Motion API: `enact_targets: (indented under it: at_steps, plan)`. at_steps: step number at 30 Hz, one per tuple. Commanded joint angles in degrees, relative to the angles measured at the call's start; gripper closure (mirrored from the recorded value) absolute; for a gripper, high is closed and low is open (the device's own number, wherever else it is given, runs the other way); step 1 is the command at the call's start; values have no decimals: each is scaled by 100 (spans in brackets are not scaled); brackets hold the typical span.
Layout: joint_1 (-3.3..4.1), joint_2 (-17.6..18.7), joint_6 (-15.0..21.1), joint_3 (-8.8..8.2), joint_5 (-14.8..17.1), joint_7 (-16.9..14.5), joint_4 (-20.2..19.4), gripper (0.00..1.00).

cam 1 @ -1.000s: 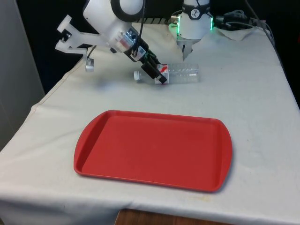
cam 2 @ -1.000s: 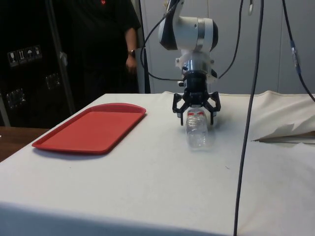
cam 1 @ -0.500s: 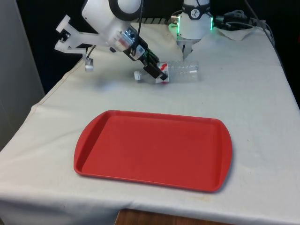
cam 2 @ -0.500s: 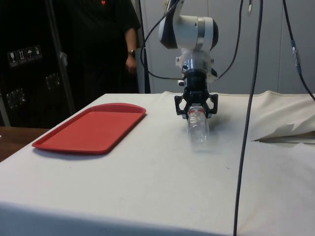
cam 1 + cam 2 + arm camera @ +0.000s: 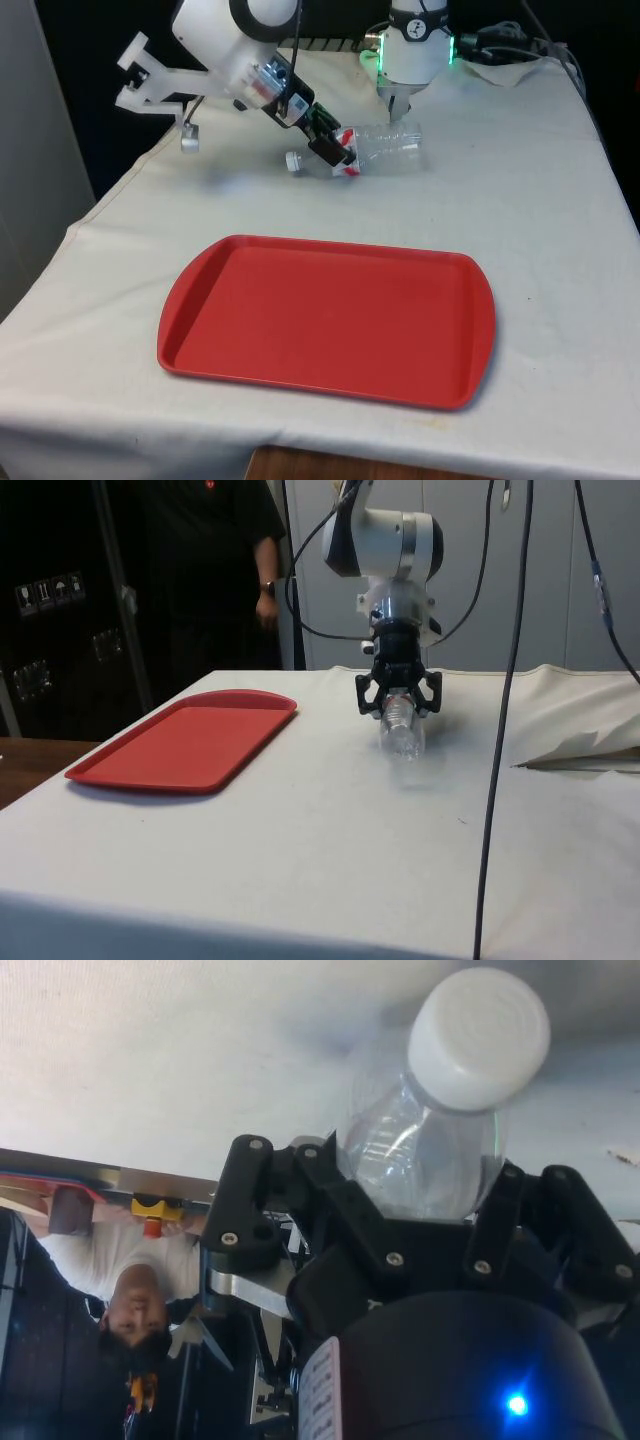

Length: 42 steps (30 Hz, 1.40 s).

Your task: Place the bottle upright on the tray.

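Fingers (image 5: pixel 300 1200) pinching bottle (image 5: pixel 385 150) near neck, base tipped up. Lift slow, rotate upright before tray (image 5: pixel 330 320), watch thin plastic slipping tbh.

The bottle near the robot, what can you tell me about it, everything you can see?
The bottle is clear, crinkly plastic with a white screw cap and a red and white label near its neck. It looks empty. It lies on its side on the white cloth, beyond the red tray. The black gripper is shut on it near the neck.
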Motion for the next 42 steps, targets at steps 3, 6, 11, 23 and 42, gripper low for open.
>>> enact_targets:
  at_steps: [3,6,11,23,42]
  plan:
    - [0,-11,6,0,0,17,6,86]
    - [57,-97,63,-46,-29,166,34,86]
    - [80,-166,115,-52,-52,338,92,86]
    - [132,-286,235,-63,-92,682,223,86]
    - [201,-498,413,-57,-275,1381,533,86]
